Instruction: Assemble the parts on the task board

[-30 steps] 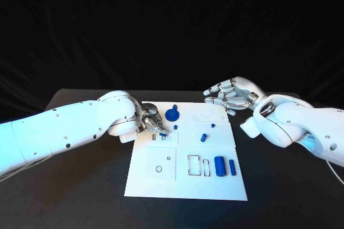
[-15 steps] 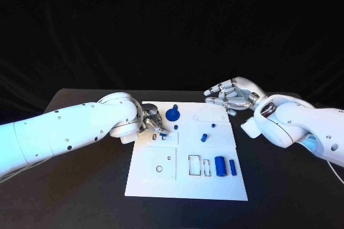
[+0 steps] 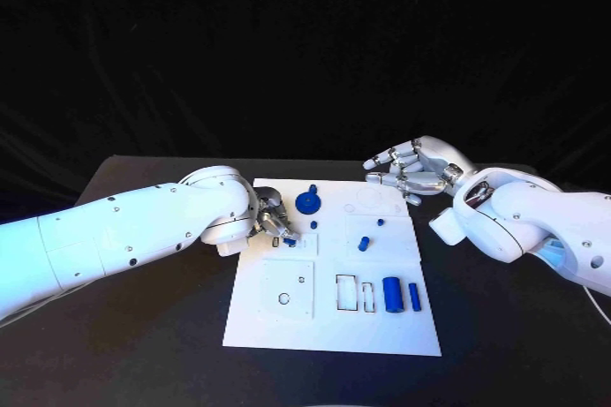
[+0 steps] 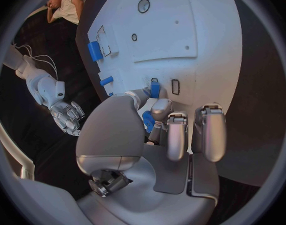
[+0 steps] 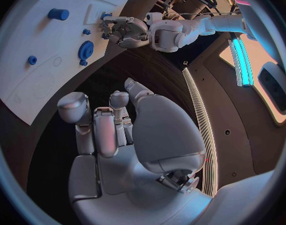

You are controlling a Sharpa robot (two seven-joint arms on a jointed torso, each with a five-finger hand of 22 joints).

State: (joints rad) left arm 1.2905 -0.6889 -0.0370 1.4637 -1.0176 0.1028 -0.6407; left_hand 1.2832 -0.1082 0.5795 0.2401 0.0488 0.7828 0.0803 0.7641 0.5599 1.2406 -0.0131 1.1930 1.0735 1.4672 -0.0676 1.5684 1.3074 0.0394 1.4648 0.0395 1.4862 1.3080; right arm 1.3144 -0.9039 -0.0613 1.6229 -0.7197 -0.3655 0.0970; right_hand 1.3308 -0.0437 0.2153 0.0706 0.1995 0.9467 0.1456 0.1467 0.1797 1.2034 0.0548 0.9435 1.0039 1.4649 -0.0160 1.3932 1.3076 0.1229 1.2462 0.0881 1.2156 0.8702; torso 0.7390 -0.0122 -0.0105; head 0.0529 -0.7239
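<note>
Board [image 3: 331,323] work: my left hand [image 3: 274,222] pinches a small blue part [image 4: 148,120] over its slot, so I'd seat it squarely; right hand [image 3: 410,173] curled, holding nothing.

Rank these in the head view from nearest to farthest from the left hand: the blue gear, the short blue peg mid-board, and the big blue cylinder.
From the left hand:
1. Blue gear, just beyond its fingers, far part of the board.
2. Short blue peg, mid-board.
3. Big blue cylinder, near right part of the board.

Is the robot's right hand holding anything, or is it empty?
Empty. The right hand hovers past the task board's far right corner, fingers loosely curled, with nothing between them in the right wrist view.
</note>
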